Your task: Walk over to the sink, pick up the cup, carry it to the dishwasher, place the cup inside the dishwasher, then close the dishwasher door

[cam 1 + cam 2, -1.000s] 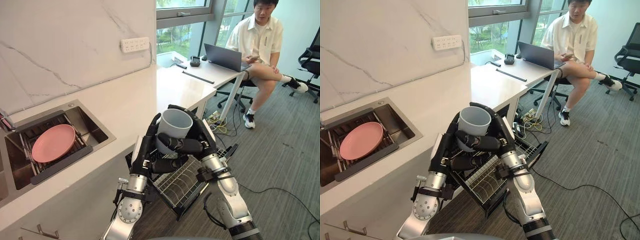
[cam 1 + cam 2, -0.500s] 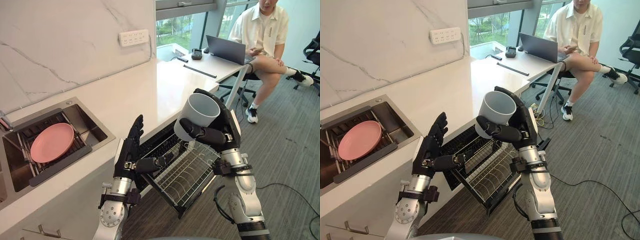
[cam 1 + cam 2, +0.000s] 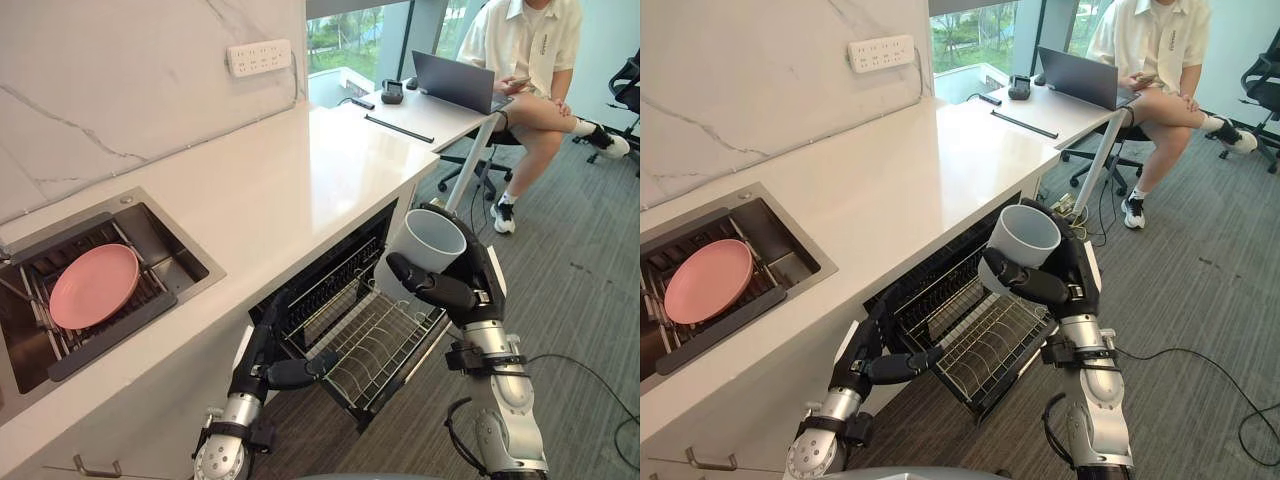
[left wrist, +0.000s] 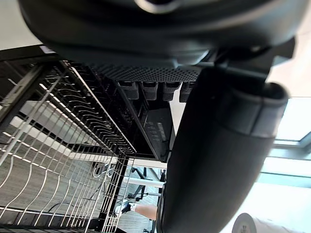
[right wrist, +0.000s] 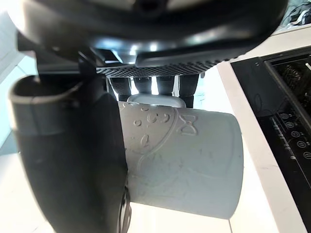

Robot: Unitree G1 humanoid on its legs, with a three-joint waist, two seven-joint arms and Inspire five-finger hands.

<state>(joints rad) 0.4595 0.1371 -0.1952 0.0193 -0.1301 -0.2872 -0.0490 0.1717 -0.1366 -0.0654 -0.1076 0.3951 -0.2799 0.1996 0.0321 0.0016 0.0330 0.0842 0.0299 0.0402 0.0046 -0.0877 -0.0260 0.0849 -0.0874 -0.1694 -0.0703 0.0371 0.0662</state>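
Observation:
A pale grey cup (image 3: 428, 248) is held mouth-up in my right hand (image 3: 455, 292), whose fingers and thumb curl round its side; the right wrist view shows the cup (image 5: 187, 165) close against the palm. It hangs above the far end of the wire rack (image 3: 375, 345), which is pulled out of the open dishwasher (image 3: 330, 285) under the counter. My left hand (image 3: 268, 365) is lower, by the rack's near corner, fingers straight and thumb pointing at the rack, holding nothing. The rack's wires (image 4: 73, 145) lie just past that hand.
A sink (image 3: 185, 255) set in the white countertop (image 3: 290, 180) holds a pink plate (image 3: 93, 285) on a grid. A person (image 3: 520, 45) sits at a desk with a laptop (image 3: 455, 82) at the back right. Grey carpet (image 3: 580, 300) stretches to the right.
My left hand has moved away from the cup and dropped to the rack's near corner. The right hand has carried the cup to the right over the rack. The camera has moved too.

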